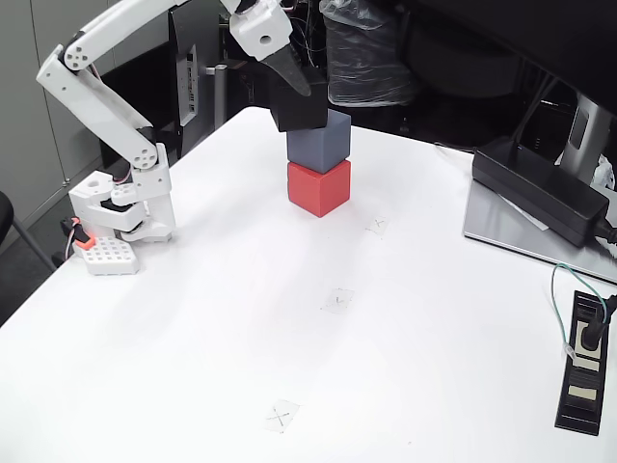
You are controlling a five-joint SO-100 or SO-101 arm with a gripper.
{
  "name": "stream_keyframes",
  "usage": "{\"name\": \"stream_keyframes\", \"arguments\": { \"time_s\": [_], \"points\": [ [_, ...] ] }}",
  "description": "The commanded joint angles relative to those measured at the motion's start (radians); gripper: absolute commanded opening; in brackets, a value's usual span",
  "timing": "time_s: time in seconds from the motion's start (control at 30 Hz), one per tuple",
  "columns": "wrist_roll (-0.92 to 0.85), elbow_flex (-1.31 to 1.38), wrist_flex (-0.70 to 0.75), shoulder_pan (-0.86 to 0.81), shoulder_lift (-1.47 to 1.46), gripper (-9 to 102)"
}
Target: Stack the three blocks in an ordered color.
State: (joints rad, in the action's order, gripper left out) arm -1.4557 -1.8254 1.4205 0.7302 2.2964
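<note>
The arm (106, 96) is white and stands on its base (130, 207) at the left edge of the white bench (241, 338), as the fixed view shows it. From the base it rises, folds at the elbow, and reaches right across the top of the picture to the stack.

The stack stands toward the far side of the bench. The red cube (319, 186) sits on the bench surface. The grey cube (319, 141) rests directly on top of it, edges roughly in line. The black cube (299, 104) is at the top, overlapping the grey cube's upper left corner and set off to the left; whether its underside touches the grey cube cannot be told from this angle.

The tool (297, 89) is part open at the black cube, not gripping it: one dark finger (289, 68) lies across the cube's near face, and the white wrist housing (258, 29) sits just above.

Other items on the bench:
- A small white perforated block (107, 256) with an orange part (83, 241) lies just beside the base.
- A long black power brick (540, 188) rests on a grey plate (521, 231) at the right.
- A black socket strip (584, 362) with a plug and a green-and-white cable (559, 289) lies near the right edge.
- Three faint X marks (337, 300) run in a diagonal line across the bench, from near the red cube down toward the front.
</note>
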Motion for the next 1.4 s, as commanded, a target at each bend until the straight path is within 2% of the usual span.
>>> {"name": "stream_keyframes", "arguments": {
  "time_s": [0.0, 0.27, 0.53, 0.67, 0.87, 1.03, 1.37],
  "points": [
    [0.012, 0.04, 0.0, -0.002, 0.011, 30],
    [0.012, 0.043, -0.009, 0.003, 0.08, 30],
    [0.014, 0.035, -0.187, -0.011, 0.218, 30],
    [0.014, 0.028, -0.204, -0.015, 0.293, 30],
    [0.055, 0.025, -0.206, -0.143, 0.35, 30],
    [0.244, 0.025, -0.206, -0.232, 0.359, 30],
    [0.904, 0.025, -0.206, -0.376, 0.362, 30]
  ]
}}
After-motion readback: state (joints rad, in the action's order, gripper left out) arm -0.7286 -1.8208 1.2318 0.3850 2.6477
